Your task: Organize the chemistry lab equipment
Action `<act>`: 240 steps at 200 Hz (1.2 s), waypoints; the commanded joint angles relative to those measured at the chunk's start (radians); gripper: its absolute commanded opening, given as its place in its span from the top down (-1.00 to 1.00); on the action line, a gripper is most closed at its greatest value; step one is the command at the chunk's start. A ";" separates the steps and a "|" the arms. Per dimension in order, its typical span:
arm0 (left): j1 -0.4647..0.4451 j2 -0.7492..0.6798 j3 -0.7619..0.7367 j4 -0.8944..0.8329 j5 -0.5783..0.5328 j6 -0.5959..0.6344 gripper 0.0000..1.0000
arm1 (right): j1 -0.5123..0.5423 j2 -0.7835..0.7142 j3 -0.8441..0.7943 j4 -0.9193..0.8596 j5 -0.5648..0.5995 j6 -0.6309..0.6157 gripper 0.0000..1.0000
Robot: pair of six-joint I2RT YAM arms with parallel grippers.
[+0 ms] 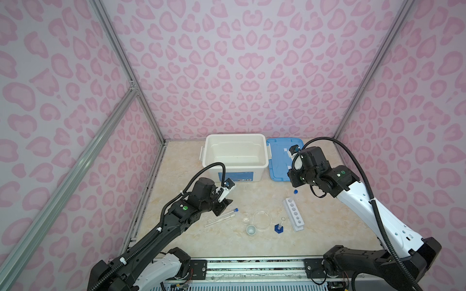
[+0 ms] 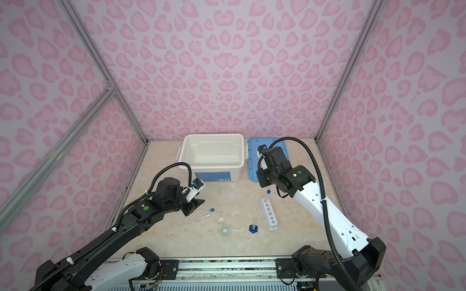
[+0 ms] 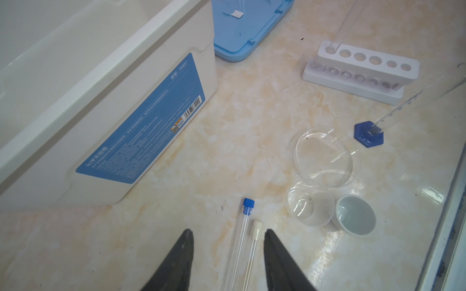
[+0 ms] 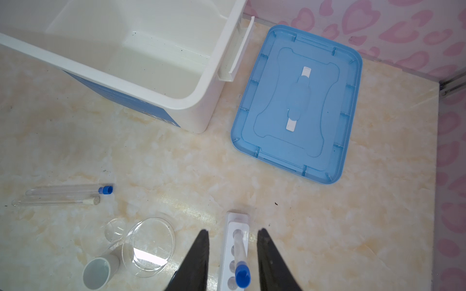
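Over the marble tabletop (image 1: 252,196), my right gripper (image 4: 232,229) hangs unclenched above the blue-capped tube (image 4: 239,252), seated in the end hole of the rack (image 1: 293,214); left gripper (image 3: 228,230), jaws apart, hovers over two lying tubes (image 3: 239,239), likely next

"YX437" on bin label (image 3: 141,121)

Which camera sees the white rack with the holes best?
The left wrist view: the white rack shows whole, all six holes countable, one tube in an end hole. The right wrist view cuts it off at the bottom edge. Both top views show it whole but small.
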 commanded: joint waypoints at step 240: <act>-0.033 0.427 0.116 -0.235 -0.180 0.184 0.19 | -0.222 0.026 -0.149 0.315 -0.372 -0.035 0.33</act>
